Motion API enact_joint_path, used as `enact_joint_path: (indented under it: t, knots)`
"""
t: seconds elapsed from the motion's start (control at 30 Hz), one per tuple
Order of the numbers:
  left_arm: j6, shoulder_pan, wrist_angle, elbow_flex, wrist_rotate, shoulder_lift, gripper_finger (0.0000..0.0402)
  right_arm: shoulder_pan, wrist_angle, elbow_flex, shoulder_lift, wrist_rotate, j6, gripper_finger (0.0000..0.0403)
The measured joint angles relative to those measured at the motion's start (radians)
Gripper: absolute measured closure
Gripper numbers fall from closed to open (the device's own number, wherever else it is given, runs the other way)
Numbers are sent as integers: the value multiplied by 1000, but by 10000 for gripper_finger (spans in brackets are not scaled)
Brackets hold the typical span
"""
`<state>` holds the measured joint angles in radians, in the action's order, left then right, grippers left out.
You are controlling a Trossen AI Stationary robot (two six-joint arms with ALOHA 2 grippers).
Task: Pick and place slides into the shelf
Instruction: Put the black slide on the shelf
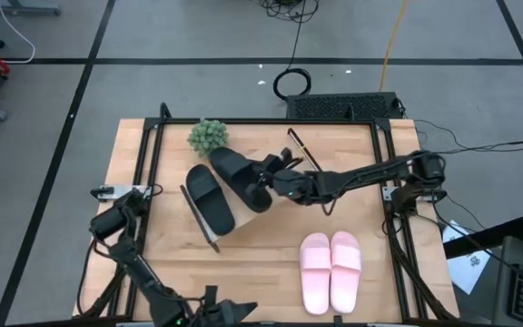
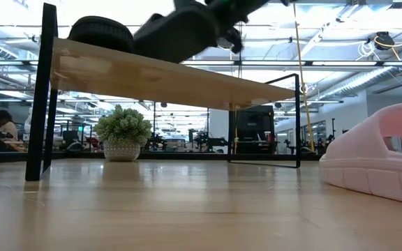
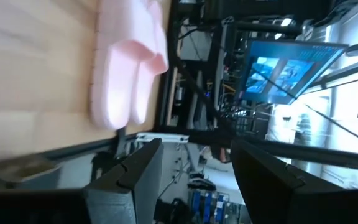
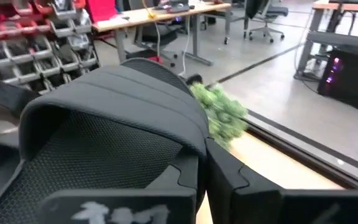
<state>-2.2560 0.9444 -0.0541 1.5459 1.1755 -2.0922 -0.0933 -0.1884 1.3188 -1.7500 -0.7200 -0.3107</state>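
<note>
Two pale pink slides point(image 1: 330, 270) lie side by side on the tabletop near its near right corner, also in the low view point(image 2: 379, 157) and left wrist view point(image 3: 129, 68). One black slide point(image 1: 210, 198) rests sole-down on the shelf point(image 2: 187, 80), a raised light-wood board with black wire end frames. My right gripper point(image 1: 275, 179) is shut on the second black slide point(image 1: 241, 177) over the shelf's middle. My left gripper point(image 3: 194, 180) waits open at the near edge, left of the pink pair. My right gripper pinches the second black slide by the side edge of its wide strap point(image 4: 194, 152) between both fingers, coming from the table's right, roughly level. The slide point(image 2: 180, 31) hangs tilted just above the shelf board. I cannot tell whether its lower end touches the board.
A small potted plant point(image 1: 207, 134) stands near the table's far left, behind the shelf point(image 2: 123, 132). A black frame runs round the table's edges point(image 1: 143, 182). Bare wood lies between the shelf and the pink pair.
</note>
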Motion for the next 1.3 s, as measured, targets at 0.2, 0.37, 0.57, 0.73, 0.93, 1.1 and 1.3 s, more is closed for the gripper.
enact_joint_path:
  t: [0.2, 0.37, 0.57, 0.73, 0.93, 1.1, 1.3]
  knots:
    - [-41, 43, -42, 0, 0, 0, 211, -21, 226, 181, -120, -117, 16, 402]
    - [-43, 65, -59, 0, 1, 0, 211, -5, 281, 216, -135, -150, 15, 403]
    - [-59, 67, -87, 0, -4, 0, 211, -5, 282, 216, -129, -156, -2, 403]
    - [-58, 67, -91, 0, -8, 0, 211, -4, 348, 216, -130, -170, -45, 403]
    - [-57, 67, -92, 0, -9, 0, 211, -9, 358, 216, -130, -169, -71, 403]
    - [-54, 67, -92, 0, -16, 0, 211, -21, 358, 216, -130, -169, -74, 403]
    - [-53, 67, -92, 0, -16, 0, 211, -25, 360, 215, -162, -161, -95, 403]
